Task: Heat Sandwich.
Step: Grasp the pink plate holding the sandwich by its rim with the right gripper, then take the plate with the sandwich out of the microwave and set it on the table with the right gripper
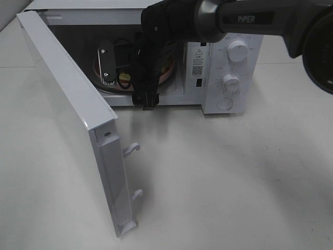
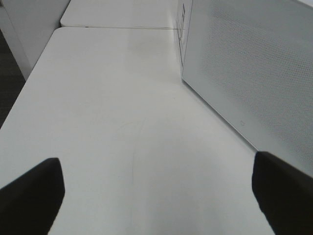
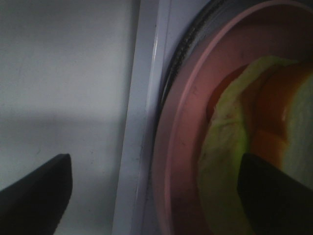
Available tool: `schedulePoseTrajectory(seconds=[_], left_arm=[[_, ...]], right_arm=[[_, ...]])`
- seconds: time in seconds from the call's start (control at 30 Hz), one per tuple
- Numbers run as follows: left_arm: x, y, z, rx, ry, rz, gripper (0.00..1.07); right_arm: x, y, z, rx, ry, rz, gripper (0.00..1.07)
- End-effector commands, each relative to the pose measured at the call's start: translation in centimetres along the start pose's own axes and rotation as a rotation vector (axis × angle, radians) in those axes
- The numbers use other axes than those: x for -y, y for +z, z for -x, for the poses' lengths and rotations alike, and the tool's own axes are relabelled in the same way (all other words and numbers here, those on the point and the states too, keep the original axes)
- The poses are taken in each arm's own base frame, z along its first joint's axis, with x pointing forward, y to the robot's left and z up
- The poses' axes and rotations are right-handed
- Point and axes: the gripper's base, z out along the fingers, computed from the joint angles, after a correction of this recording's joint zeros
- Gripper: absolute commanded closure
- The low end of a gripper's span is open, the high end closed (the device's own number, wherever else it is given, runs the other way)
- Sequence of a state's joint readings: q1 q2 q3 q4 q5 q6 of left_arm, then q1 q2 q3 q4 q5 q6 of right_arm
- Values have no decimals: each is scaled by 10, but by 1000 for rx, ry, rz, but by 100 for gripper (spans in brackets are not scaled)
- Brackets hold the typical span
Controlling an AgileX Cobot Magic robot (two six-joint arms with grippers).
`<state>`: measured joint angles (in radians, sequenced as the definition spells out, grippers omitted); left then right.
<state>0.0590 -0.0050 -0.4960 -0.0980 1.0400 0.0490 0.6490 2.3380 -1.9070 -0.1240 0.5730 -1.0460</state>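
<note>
The sandwich (image 3: pixel 222 147), pale green leaf under white bread with an orange-red layer, lies on a round pink plate (image 3: pixel 183 112) on the turntable inside the open microwave (image 1: pixel 229 78). My right gripper (image 3: pixel 156 196) reaches into the cavity. It is open, its jaws set wide on either side of the plate's near rim, one over the table in front of the microwave and one over the sandwich. In the exterior high view one of its fingers (image 1: pixel 106 65) shows in front of the plate (image 1: pixel 169 71), and the arm hides most of the sandwich. My left gripper (image 2: pixel 156 196) hangs open and empty over the white table (image 2: pixel 112 98).
The microwave door (image 1: pixel 67 99) swings out to the left, its latch hooks (image 1: pixel 132 148) pointing into the room. Its outer face (image 2: pixel 254 73) stands close beside my left gripper. Two knobs (image 1: pixel 238 52) and a button sit on the right panel. Bare table lies in front.
</note>
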Motion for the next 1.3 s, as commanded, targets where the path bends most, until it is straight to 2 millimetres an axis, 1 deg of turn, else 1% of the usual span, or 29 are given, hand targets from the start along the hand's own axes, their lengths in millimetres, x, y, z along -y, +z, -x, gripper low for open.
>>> schedulePoseTrajectory(seconds=[0.03,0.1,0.2,0.27,0.3,0.33,0.37,0.4,0.43,0.47,0.5,0.53,0.57,0.6,0.63,0.93,1.3], left_arm=[[0,-3,-2,28,-2,-7,9],[0,-3,-2,28,-2,-7,9],[0,-3,-2,28,-2,-7,9],[0,-3,-2,28,-2,-7,9],[0,-3,-2,28,-2,-7,9],[0,-3,-2,28,-2,-7,9],[0,-3,-2,28,-2,-7,9],[0,-3,-2,28,-2,-7,9],[0,-3,-2,28,-2,-7,9],[0,-3,-2,28,-2,-7,9],[0,-3,-2,28,-2,-7,9],[0,-3,-2,28,-2,-7,9],[0,-3,-2,28,-2,-7,9],[0,-3,-2,28,-2,-7,9],[0,-3,-2,28,-2,-7,9],[0,-3,-2,28,-2,-7,9],[0,-3,-2,28,-2,-7,9]], right_arm=[[1,8,2,-1,15,9,21],[-1,15,2,1,24,17,24],[-2,19,3,5,32,25,26],[-5,24,2,2,36,36,33],[-5,24,2,2,36,36,33],[-6,24,2,1,39,40,37],[-6,24,2,2,48,40,48],[-6,24,2,2,50,40,54],[-6,24,2,2,50,40,54],[-6,24,2,2,52,40,63],[-6,24,2,1,54,40,73],[-6,24,2,-1,63,44,96],[-6,24,2,-3,67,47,104],[-6,24,2,-3,67,47,104],[-6,23,2,-4,71,49,107],[-4,17,2,-2,59,44,107],[-4,8,1,-22,-45,85,107]])
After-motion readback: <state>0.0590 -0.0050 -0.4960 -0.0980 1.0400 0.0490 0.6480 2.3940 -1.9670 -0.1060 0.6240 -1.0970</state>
